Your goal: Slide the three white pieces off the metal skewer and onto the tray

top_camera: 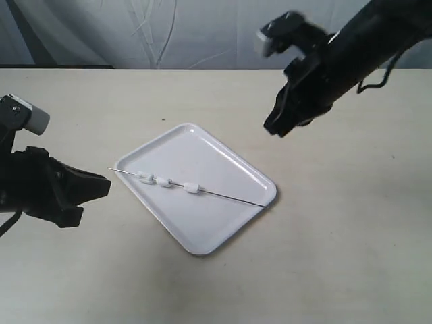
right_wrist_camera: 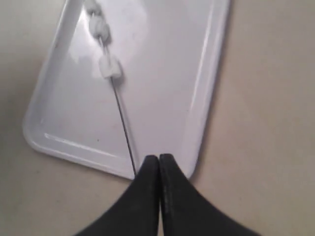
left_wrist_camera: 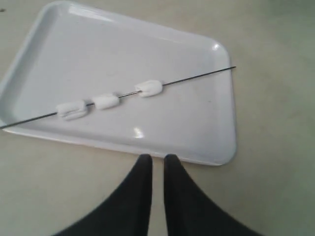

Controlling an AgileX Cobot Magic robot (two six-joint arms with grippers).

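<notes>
the skewer [top_camera: 223, 196] lies across the tray [top_camera: 223, 162], pieces [top_camera: 164, 181] on. the right gripper is shut and the left slightly open, both holding nothing. next, grab the skewer.

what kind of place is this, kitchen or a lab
Most likely a lab or robot test bench, not a kitchen: a bare beige table, a plain grey backdrop, and a single tray with a skewer staged between the left gripper and right gripper.
</notes>
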